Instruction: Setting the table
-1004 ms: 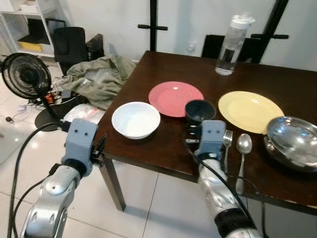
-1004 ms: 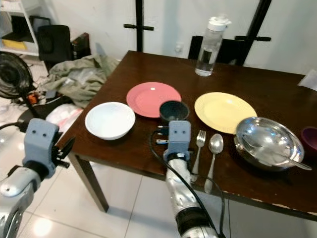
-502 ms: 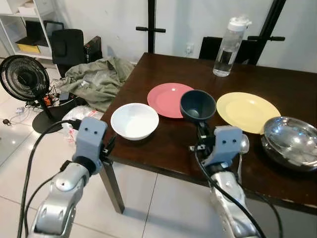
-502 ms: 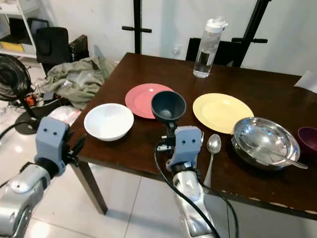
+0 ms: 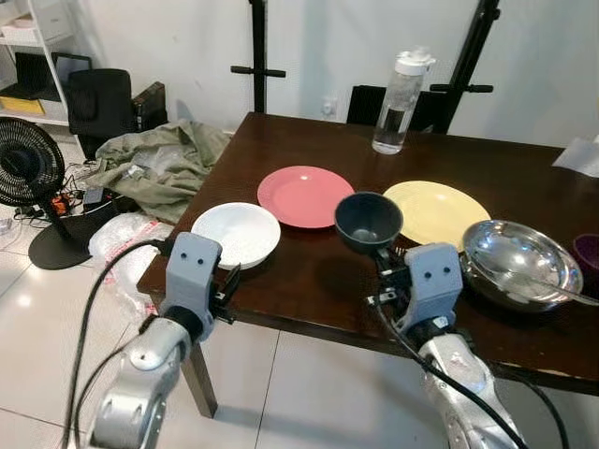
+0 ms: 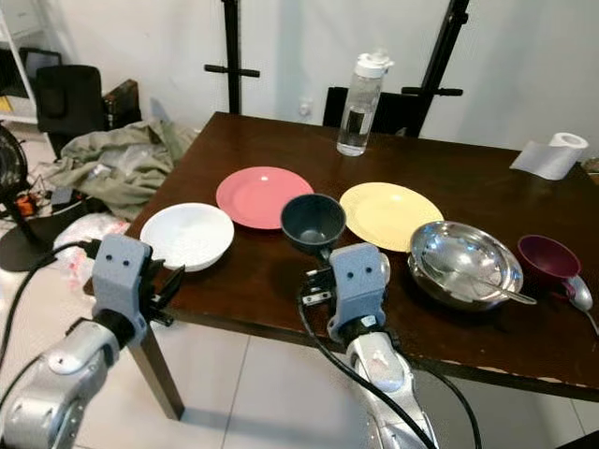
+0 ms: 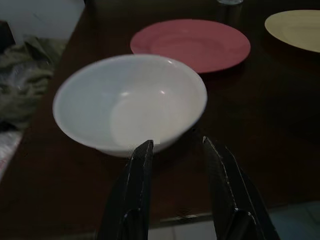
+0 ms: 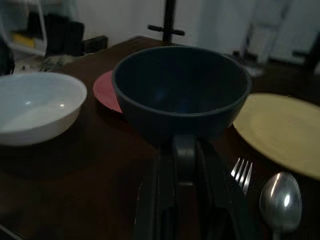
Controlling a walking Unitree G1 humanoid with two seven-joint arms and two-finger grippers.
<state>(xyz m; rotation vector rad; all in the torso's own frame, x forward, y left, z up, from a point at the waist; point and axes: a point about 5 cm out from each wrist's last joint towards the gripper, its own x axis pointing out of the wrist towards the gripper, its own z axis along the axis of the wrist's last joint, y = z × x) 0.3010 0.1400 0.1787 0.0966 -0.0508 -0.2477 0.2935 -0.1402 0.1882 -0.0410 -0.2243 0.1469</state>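
Starting at your left, your left hand [image 7: 172, 165] hovers at the near edge of the counter [image 5: 309, 271] with its fingers spread and nothing between them. The white bowl [image 5: 235, 234] sits on the counter just beyond those fingertips, not touching them. Past it lies the pink plate [image 5: 305, 195].

In the middle, your right hand [image 8: 183, 160] has its fingers pressed together on the handle of the dark cup, pinching it. The cup is upright and looks lifted clear of the counter, hanging between the pink plate and the yellow plate [image 5: 436, 211]. A fork [image 8: 241, 175] and a spoon [image 8: 280, 200] lie on the counter just below and beside that hand.

The step in hand appears to be carrying the dark cup to its place in the setting. Because you hold it by its handle, the weight hangs off the fingers, so keep the wrist level and move slowly; a quick swing could twist the cup in the pinch. Choose the plate you are aiming for, bring the cup over its centre, lower it until the base sits flat, and only then spread the fingers. Keep the arm high enough to pass over the cutlery.

Further right are the steel bowl [image 6: 463, 263], the maroon cup [image 6: 547, 258] and a paper roll [image 6: 550, 154], with the water bottle [image 6: 359, 93] at the far side.
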